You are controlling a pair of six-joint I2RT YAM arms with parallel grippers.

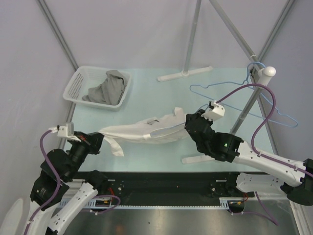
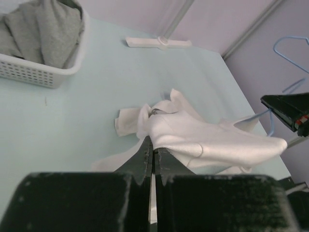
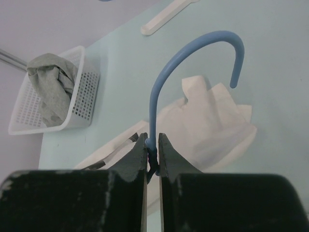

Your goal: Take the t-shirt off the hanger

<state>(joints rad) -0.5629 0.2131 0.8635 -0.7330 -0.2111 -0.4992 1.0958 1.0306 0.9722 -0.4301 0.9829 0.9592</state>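
Both clamped: left claw (image 2: 153, 151) on shirt (image 2: 207, 140), right claw (image 3: 152, 145) on hanger (image 3: 193, 42) hook; risk: collar snags, thin pinch slips.

Robotics lab cell: plain grey walls (image 1: 127, 29), metal frame poles (image 1: 57, 33), pale-green table (image 1: 146, 93).

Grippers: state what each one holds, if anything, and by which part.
Left gripper: shut on the white t-shirt, at its fabric edge farthest from the hook. Right gripper: shut on the blue hanger, at the base of its hook.
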